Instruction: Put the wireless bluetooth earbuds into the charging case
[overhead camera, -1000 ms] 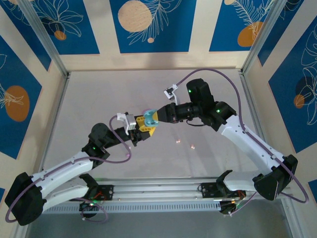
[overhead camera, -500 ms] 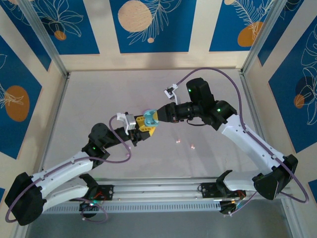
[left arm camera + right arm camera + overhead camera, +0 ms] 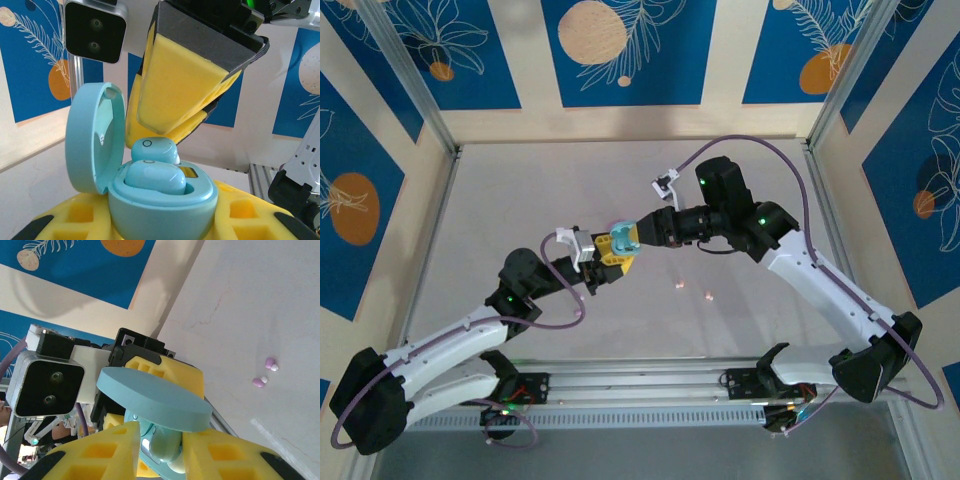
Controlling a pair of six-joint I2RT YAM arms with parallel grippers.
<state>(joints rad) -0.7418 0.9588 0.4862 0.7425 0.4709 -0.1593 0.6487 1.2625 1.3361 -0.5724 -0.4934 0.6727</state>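
Top view: mid-table, left gripper (image 3: 611, 257) clamps the open charging case (image 3: 623, 234); right gripper (image 3: 636, 236) meets it from the right

Left wrist: right gripper hangs directly above the rear earbud (image 3: 153, 148), which lies crosswise

Right wrist: that bud sits between slightly parted jaws; pinched or loose, I cannot tell

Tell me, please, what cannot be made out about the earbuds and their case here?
- Top external view: the light blue charging case is too small to show its earbuds.
- Left wrist view: the front light blue earbud hides whether the rear earbud is seated.
- Right wrist view: the lid covers the case's interior; whether the right gripper grips an earbud is unclear.
- Right wrist view: the lilac-pink earbuds are too small for detail.
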